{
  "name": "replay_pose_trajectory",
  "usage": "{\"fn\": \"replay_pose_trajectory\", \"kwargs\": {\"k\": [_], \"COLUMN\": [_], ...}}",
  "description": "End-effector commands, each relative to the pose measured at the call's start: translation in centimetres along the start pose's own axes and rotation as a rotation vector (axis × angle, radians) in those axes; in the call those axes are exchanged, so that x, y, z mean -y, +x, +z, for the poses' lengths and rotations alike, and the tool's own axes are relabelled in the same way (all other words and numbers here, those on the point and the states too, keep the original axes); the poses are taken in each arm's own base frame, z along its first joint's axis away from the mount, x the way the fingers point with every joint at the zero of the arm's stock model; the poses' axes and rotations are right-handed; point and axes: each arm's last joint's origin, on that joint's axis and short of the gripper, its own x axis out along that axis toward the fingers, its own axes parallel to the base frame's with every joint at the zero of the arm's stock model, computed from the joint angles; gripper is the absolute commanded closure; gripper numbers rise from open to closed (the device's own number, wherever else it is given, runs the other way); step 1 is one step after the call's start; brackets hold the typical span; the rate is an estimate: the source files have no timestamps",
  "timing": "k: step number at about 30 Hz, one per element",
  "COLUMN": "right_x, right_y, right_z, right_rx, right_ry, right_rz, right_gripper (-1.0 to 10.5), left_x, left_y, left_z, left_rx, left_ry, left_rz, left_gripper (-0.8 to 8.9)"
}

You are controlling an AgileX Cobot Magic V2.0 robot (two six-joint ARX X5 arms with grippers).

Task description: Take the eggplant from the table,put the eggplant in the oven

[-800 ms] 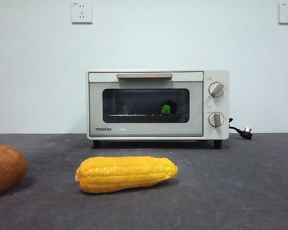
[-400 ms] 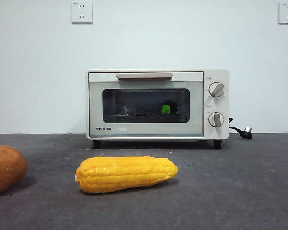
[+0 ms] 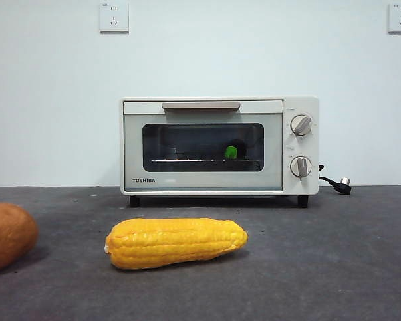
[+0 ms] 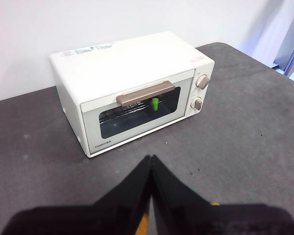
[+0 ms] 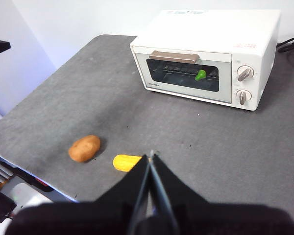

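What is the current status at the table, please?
Left gripper and right gripper shut, empty, raised. Dark purple eggplant with green stem on rack inside closed cream-white toaster oven. Yellow corn cob lies in front.

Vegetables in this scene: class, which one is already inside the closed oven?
The eggplant: its green stem end shows behind the oven's glass door on the rack. The yellow corn and the orange-brown vegetable lie outside on the table.

My oven (image 3: 219,146) is cream-white with a dark glass door, a tan handle (image 3: 201,105) and beige-grey knobs. Inside it I see the eggplant (image 3: 232,151), dark with a bright green stem. In front of the oven lies a yellow, kernel-ribbed corn (image 3: 176,242); left of it, an orange-brown vegetable (image 3: 8,235). The table (image 3: 334,261) is dark grey, faintly speckled.
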Motion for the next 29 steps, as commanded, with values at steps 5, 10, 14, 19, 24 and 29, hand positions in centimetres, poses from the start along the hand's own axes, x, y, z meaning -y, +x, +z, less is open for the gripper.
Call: {"fn": "replay_pose_trajectory", "kwargs": {"k": [5, 10, 14, 19, 24, 29], "right_x": [0.1, 0.1, 0.1, 0.1, 0.1, 0.1], "right_y": [0.1, 0.1, 0.1, 0.1, 0.1, 0.1], "right_z": [-0.3, -0.3, -0.3, -0.3, -0.3, -0.3], "right_rx": [-0.028, -0.028, -0.028, -0.028, -0.028, -0.028], "right_ry": [-0.002, -0.002, -0.002, -0.002, -0.002, -0.002], "right_rz": [-0.006, -0.006, -0.006, -0.006, -0.006, -0.006], "right_gripper": [9.5, 9.5, 9.5, 9.5, 9.5, 9.5], "left_x": [0.0, 0.0, -0.1, -0.2, -0.3, -1.3], "left_y": [0.0, 0.5, 0.9, 1.8, 2.4, 0.9], "left_z": [0.2, 0.0, 0.0, 0.5, 0.8, 1.7], "left_rx": [0.015, -0.027, -0.042, -0.019, 0.002, 0.122], "left_ry": [-0.001, -0.008, 0.009, 0.017, 0.103, 0.209], "left_rz": [0.001, 0.001, 0.000, 0.001, 0.006, 0.115], "left_gripper": [8.18, 8.18, 8.17, 8.17, 8.17, 8.18]}}
